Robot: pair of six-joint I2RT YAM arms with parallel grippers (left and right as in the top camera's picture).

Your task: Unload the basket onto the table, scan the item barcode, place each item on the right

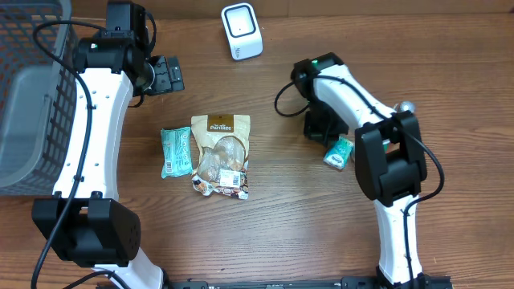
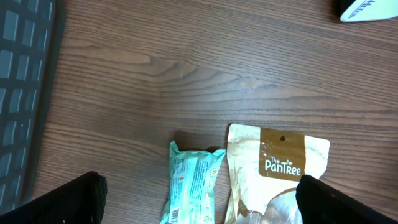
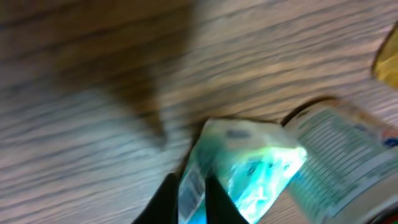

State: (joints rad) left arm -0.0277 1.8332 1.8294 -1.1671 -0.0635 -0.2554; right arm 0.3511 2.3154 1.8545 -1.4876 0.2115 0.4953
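Teal packet (image 1: 340, 152) sitting toward the right of the counter (image 1: 289, 221).
Right end effector (image 3: 191, 196) is pinching its edge, nearly closed; left end effector (image 1: 170, 75) is hanging wide open, holding nothing.

Right wrist view: motion blur smears the teal packet (image 3: 249, 168) and its print. Overhead: the basket (image 1: 48, 104) runs off the left edge.

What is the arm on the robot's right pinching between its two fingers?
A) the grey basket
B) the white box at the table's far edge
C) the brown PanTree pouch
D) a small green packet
D: in the right wrist view, the small green packet has its edge caught between the fingers of the right gripper.
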